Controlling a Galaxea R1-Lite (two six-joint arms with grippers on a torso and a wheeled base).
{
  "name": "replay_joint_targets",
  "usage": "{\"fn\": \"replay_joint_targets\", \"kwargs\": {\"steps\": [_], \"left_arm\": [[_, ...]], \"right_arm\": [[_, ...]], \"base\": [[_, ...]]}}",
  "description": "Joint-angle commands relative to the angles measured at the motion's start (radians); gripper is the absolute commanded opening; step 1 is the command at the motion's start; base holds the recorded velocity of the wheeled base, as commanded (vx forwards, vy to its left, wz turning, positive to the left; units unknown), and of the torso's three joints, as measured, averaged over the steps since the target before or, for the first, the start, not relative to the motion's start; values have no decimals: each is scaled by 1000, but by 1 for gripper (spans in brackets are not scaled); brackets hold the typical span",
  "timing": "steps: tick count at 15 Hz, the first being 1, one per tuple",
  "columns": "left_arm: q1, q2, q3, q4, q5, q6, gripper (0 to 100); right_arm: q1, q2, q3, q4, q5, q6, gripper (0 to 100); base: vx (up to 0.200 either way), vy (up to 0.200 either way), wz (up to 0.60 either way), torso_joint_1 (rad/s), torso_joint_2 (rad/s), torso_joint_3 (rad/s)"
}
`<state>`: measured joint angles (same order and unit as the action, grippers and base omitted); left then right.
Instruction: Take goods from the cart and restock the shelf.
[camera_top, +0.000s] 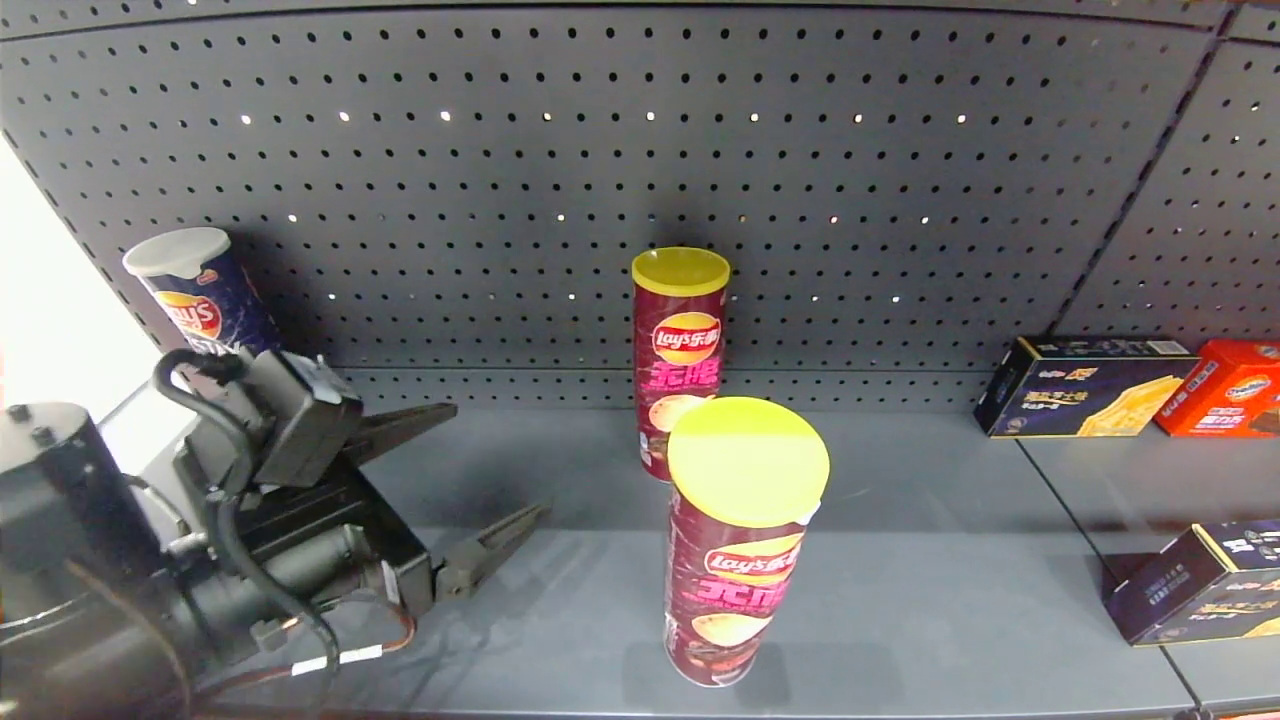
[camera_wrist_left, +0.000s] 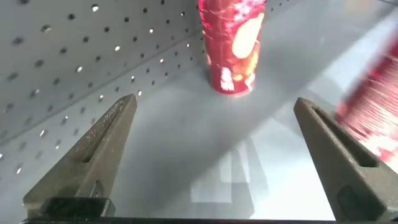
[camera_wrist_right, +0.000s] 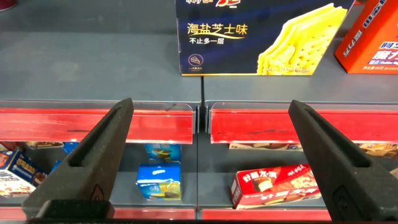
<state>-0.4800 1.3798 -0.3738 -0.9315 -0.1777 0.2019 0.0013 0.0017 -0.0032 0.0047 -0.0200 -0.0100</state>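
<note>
The left jaws stand wide open and hold nothing, their two dark fingers (camera_wrist_left: 93, 155) spread apart just above the grey shelf (camera_top: 950, 600). They sit to the robot's left of the front red can (camera_top: 740, 560), well apart from it and aimed roughly towards it. The left arm (camera_top: 250, 480) lies low and nearly level over the shelf floor. The front red can stands upright near the shelf's front edge, yellow lid on top. Behind it, close to the pegboard back panel (camera_top: 600, 150), a rear red can (camera_top: 680, 350) also stands upright. Farther to the robot's left of the front red can, beyond the arm, a blue can (camera_top: 200, 295) with a white lid stands upright near the panel. To its right sit a dark cracker box (camera_top: 1085, 385), an orange box (camera_top: 1225, 385) and another dark box (camera_top: 1190, 585). The right jaws are likewise open and empty. They face the shelf's front edge, where a red price rail (camera_wrist_right: 155, 124) runs below a dark cracker box. With two red cans standing and both jaws free, a placement looks finished. Any remaining restocking would mean fetching more from the cart; how much is left cannot be told.
</note>
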Motion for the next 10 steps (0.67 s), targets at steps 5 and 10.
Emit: {"fn": "replay_joint_targets", "kwargs": {"steps": [5,10], "left_arm": [[-91,-331,248,16,38,-52,100],[-112,-443,345,17,66,-47,100]], "right_arm": [[0,1,0,0,0,-1,100],[0,1,2,0,0,-1,100]], "base": [[0,0,0,0,0,0],[0,0,0,0,0,0]]}}
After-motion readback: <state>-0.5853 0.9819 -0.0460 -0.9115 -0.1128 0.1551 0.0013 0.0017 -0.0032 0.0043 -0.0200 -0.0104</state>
